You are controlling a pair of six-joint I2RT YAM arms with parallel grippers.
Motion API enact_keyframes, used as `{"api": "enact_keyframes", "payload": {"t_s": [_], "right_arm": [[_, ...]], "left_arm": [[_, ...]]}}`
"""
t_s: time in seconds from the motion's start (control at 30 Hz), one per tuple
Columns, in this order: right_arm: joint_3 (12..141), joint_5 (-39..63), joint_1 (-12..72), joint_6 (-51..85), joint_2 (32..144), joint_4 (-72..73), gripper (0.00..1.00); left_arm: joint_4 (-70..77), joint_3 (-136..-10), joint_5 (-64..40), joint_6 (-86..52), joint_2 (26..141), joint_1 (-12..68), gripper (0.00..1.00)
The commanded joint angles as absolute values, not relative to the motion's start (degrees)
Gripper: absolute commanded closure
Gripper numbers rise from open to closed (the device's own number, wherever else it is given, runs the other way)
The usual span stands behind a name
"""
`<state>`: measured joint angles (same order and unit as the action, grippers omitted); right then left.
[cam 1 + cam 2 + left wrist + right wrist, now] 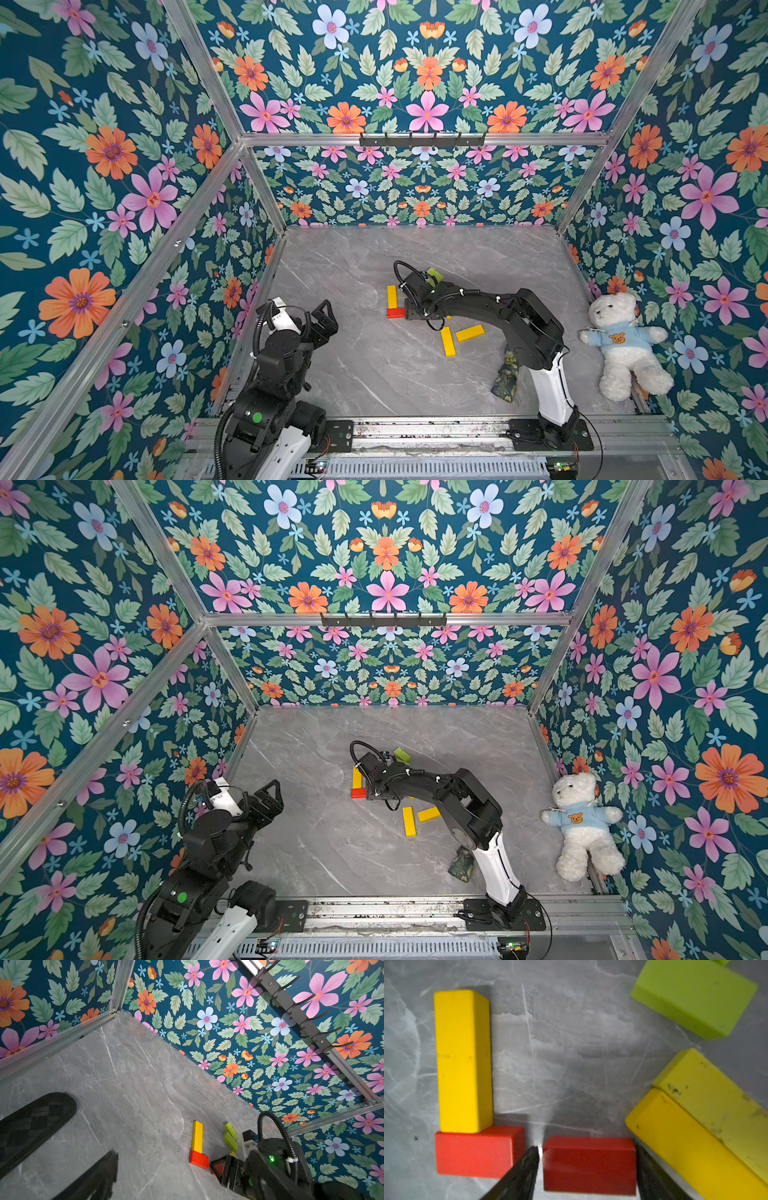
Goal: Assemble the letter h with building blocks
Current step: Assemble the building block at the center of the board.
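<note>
Most of the grey bench (353,374) lies open toward the back wall and on my left side, with floral walls closing three of its edges. White teddy bear (623,345) lies against the right wall, well apart from the work. My left gripper (326,318) hangs near the left edge, fingers spread wide. A dark cloth scrap (507,378) sits beside my right arm's base. Mid-bench, the letter h (392,299) is part built. Its yellow upright (464,1061) lies flat, long axis running from me toward the back wall, near end touching a red block (475,1153) laid crosswise and reaching right. My right gripper (587,1148) straddles a second red block (589,1167), in line with the first and just apart from it. The fingers are spread, and a sliver of bench shows beside one. Two long yellow bars (691,1147) lie angled just beside, two lime-green blocks (230,1141) farther back, and two loose yellow bars (448,341) nearer me.
</note>
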<state>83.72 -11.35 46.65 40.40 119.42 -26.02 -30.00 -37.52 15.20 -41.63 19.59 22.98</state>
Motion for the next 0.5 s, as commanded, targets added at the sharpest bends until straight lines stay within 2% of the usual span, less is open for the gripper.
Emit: {"api": "enact_keyframes", "payload": {"t_s": [0.0, 0.33, 0.47], "right_arm": [[81.72, -9.84, 46.48, 42.93, 117.34, -27.12, 0.30], [77.40, -8.11, 44.45, 43.84, 115.49, -23.93, 0.37], [76.99, -7.49, 44.47, 42.98, 114.48, -22.32, 0.27]], "left_arm": [[-29.18, -37.77, 16.08, -41.37, 19.51, 22.94, 0.00], [-28.83, -37.97, 15.82, -41.31, 19.86, 22.95, 0.00], [-28.83, -38.22, 15.71, -41.03, 19.95, 22.95, 0.00]]}}
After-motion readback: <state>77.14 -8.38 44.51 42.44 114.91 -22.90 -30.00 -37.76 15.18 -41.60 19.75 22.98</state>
